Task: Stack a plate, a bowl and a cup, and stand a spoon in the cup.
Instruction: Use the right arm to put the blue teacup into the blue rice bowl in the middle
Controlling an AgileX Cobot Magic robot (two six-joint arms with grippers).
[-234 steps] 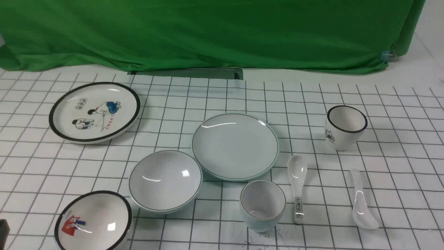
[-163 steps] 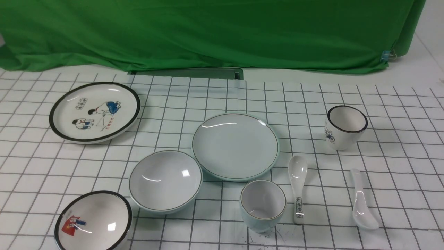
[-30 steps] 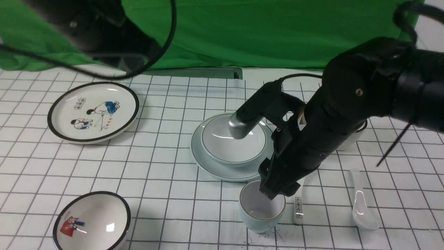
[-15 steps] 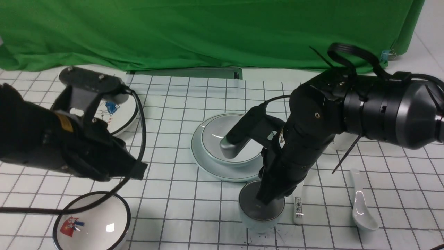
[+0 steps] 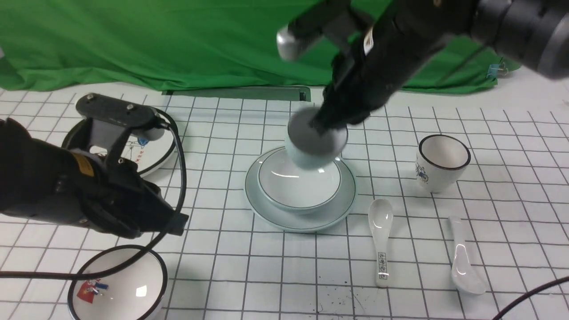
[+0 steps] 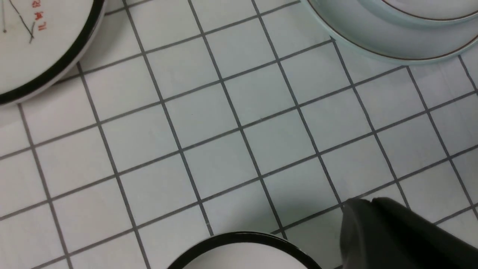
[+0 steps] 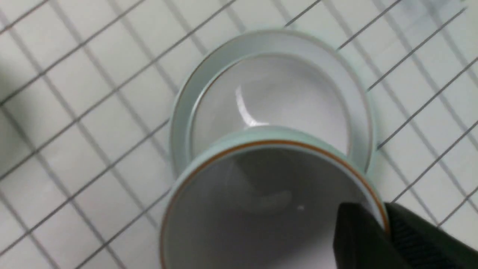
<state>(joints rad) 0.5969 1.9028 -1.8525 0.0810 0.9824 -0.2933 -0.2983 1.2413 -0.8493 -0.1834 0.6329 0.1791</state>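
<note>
Cup (image 5: pixel 316 146) first: it hangs in the air over the bowl (image 5: pixel 298 186) and does not touch it. The right tool (image 5: pixel 328 121) is pinched shut on the cup's rim. The right wrist view shows one finger (image 7: pixel 358 239) inside the rim and one outside. The bowl sits in the plate (image 5: pixel 303 221), and the plate lies flat on the table (image 5: pixel 222 266). So I think the next move is down, to set the cup in the middle of the bowl. From the front the cup looks nearer the bowl's far edge than its middle. It is blurry, so I cannot tell if it hangs level.

The left tool (image 5: pixel 178 219) is closed and holds nothing. It hovers on the left side, between the picture plate (image 5: pixel 149 153) and the picture bowl (image 5: pixel 120 289), well apart from the stack.

The plain spoon (image 5: pixel 464 262) lies on the table to the right, well apart from the plate. Its handle points away from the robot and its scoop end is nearer. The right arm is the closer one to it. The spoon with black marks (image 5: pixel 381 240) lies between it and the plate.

The table is flat, with a white sheet of dark squares. The dishes look shiny and smooth. I think the cup could slide if it lands off the middle.
</note>
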